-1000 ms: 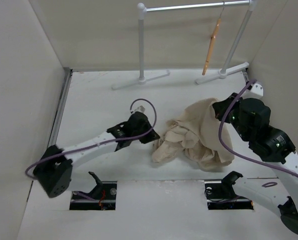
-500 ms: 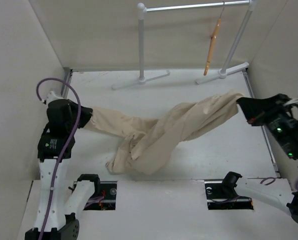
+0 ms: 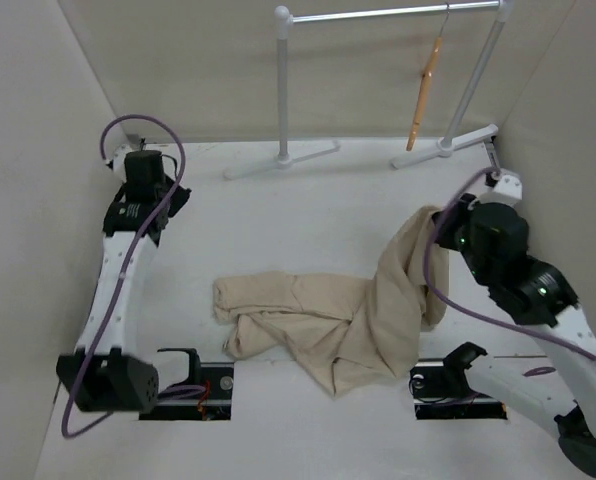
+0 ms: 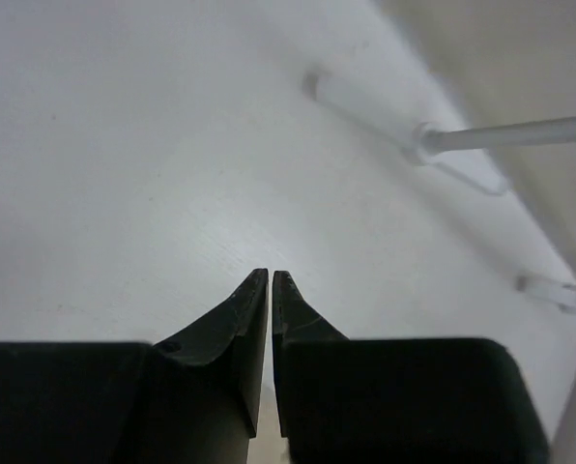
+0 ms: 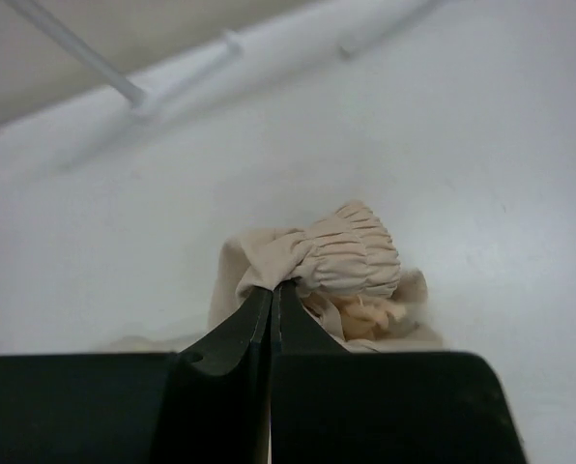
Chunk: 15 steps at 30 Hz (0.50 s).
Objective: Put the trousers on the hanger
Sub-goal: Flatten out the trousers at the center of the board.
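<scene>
The beige trousers point(image 3: 318, 320) lie crumpled on the white table, with their right end lifted. My right gripper point(image 3: 440, 222) is shut on that end; in the right wrist view the fingertips point(image 5: 272, 285) pinch the cloth just under a gathered elastic band point(image 5: 351, 256). My left gripper point(image 3: 165, 203) is at the far left, well away from the trousers. It is shut and holds nothing, and bare table and part of the rack show past its tips point(image 4: 270, 275). The orange wooden hanger point(image 3: 424, 88) hangs by its hook from the rail at the back right.
The white tubular rack point(image 3: 282, 90) stands at the back, its feet point(image 3: 278, 160) on the table. It also shows in the left wrist view point(image 4: 418, 145) and in the right wrist view point(image 5: 138, 97). Beige walls close in left, right and behind.
My left gripper has let go of the trouser leg and swung back and up at the far left. The stretched trousers have gone slack onto the table. My right gripper moved inward, still holding its end.
</scene>
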Each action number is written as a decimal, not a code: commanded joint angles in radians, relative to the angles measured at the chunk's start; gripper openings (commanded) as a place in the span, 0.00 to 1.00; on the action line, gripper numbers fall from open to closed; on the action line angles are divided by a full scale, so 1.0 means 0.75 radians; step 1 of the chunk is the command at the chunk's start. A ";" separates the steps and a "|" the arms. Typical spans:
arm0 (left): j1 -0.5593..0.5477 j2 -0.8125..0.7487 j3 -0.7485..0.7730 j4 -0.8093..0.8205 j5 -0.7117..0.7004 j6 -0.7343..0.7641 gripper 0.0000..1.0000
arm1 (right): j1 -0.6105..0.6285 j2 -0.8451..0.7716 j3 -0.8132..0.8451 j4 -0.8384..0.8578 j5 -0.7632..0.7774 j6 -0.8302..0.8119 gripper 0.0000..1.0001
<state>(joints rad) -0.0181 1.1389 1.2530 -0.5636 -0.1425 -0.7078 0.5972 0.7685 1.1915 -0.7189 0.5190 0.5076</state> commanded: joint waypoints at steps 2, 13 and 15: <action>-0.075 0.152 -0.024 0.048 0.014 0.007 0.14 | -0.245 -0.032 -0.161 0.022 -0.235 0.162 0.00; -0.314 -0.129 -0.691 -0.134 0.108 -0.216 0.52 | -0.337 -0.155 -0.355 -0.021 -0.391 0.180 0.01; -0.327 -0.181 -0.758 -0.138 0.124 -0.248 0.50 | -0.311 -0.145 -0.370 -0.013 -0.391 0.180 0.01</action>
<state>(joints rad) -0.2546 1.0630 0.7242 -0.6449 -0.0776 -0.8219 0.3428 0.6434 0.9360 -0.7547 0.2611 0.6273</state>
